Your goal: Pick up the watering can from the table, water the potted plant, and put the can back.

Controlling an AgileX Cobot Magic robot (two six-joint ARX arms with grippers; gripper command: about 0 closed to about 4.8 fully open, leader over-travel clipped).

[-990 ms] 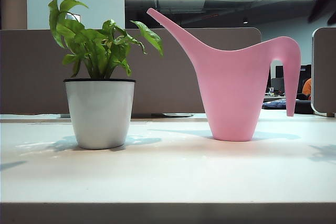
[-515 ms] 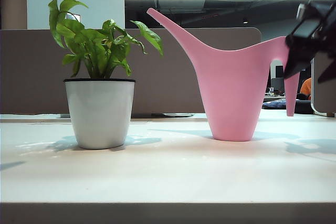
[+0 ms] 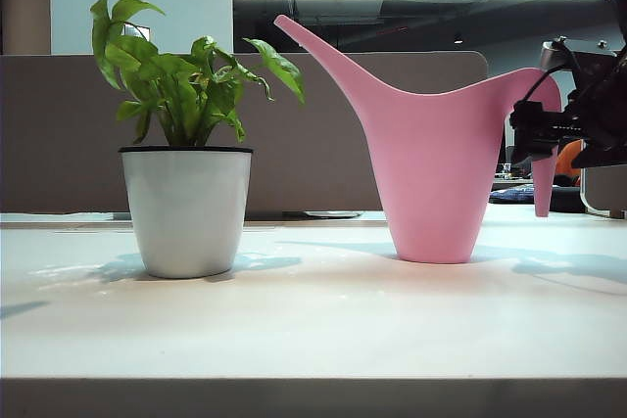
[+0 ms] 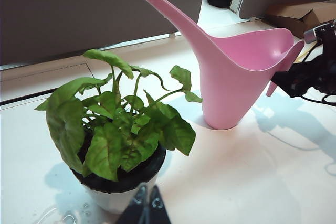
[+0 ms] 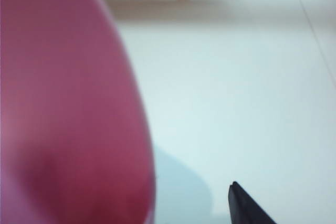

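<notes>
Pink watering can (image 3: 431, 168) stands upright on table (image 3: 313, 320), right of potted plant (image 3: 186, 144). Right gripper (image 3: 537, 134), jaws spread wide, sits at can's handle, nothing held. Step: approach for pickup; next, close on handle. Left gripper (image 4: 146, 208) near pot, looks closed, empty.

pink can (image 3: 431, 178), white pot (image 3: 186, 210), green leaves (image 3: 181, 85)

Pale off-white table (image 3: 313, 330), plain straight front edge. At nine o'clock, potted plant (image 3: 186, 208); at three o'clock, well apart, pink watering can (image 3: 436, 178), both standing upright.
</notes>
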